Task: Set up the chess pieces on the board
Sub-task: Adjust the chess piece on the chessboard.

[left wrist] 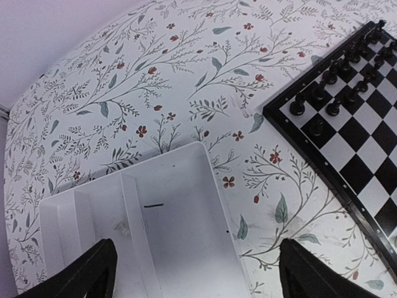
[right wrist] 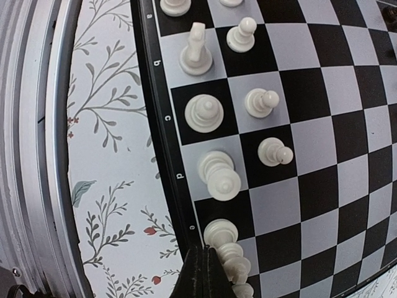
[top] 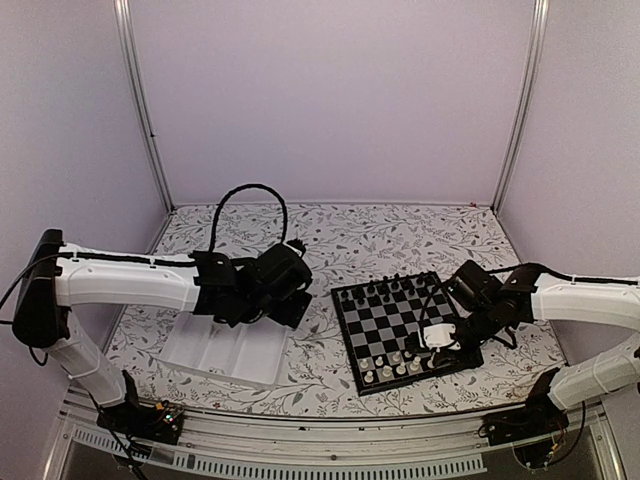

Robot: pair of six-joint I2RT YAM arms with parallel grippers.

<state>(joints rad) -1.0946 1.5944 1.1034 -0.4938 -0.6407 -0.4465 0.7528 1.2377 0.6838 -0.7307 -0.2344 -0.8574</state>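
Observation:
The board [top: 392, 318] lies right of centre. Black pieces [top: 385, 290] stand along its far rows and cream-white pieces [top: 392, 365] along its near rows. My right gripper [top: 441, 338] hovers over the board's near right part. In the right wrist view its fingers [right wrist: 205, 273] are pressed together with nothing between them, at the board's edge by the letter e. A tall white piece [right wrist: 221, 233] on that black square stands right beside the fingertips. Several white pieces [right wrist: 203, 113] stand on the squares beyond. My left gripper [left wrist: 198, 279] is open and empty above the white tray.
The white compartment tray [top: 225, 350] sits at the near left on the flowered tablecloth, and a small whitish piece lies in its middle compartment. The board's corner with black pieces [left wrist: 329, 93] shows to its right. The metal front rail [right wrist: 31, 155] runs close to the board's near edge.

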